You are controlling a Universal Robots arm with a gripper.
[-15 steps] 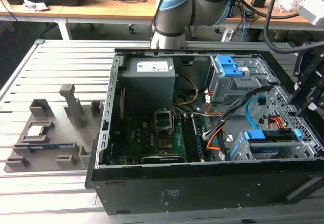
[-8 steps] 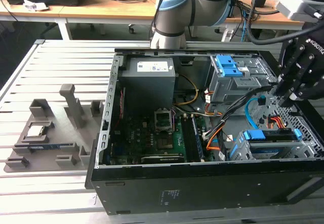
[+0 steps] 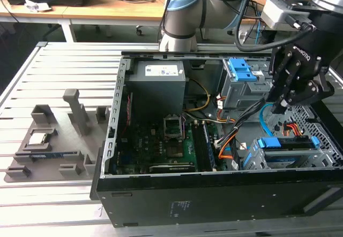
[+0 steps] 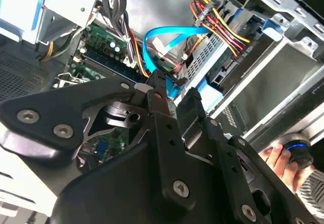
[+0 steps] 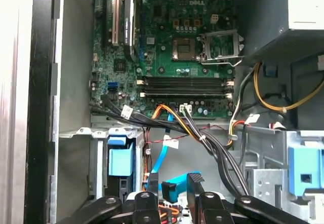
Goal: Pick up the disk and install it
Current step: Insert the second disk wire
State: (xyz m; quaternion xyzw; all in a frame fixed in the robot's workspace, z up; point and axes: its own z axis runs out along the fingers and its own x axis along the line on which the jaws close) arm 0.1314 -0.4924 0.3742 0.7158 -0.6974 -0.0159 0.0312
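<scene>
Exterior view: black metal claw (image 3: 282, 107) w/ nothing gripped, above blue-railed disk (image 3: 286, 147)

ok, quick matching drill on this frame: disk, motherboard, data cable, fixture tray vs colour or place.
Things:
1 disk
2 motherboard
3 data cable
4 fixture tray

Colour or place:
a green
b grey, outside the case
c light blue, looped
d blue rails, in the drive cage

Pairs: 1-d, 2-a, 3-c, 4-b
</scene>
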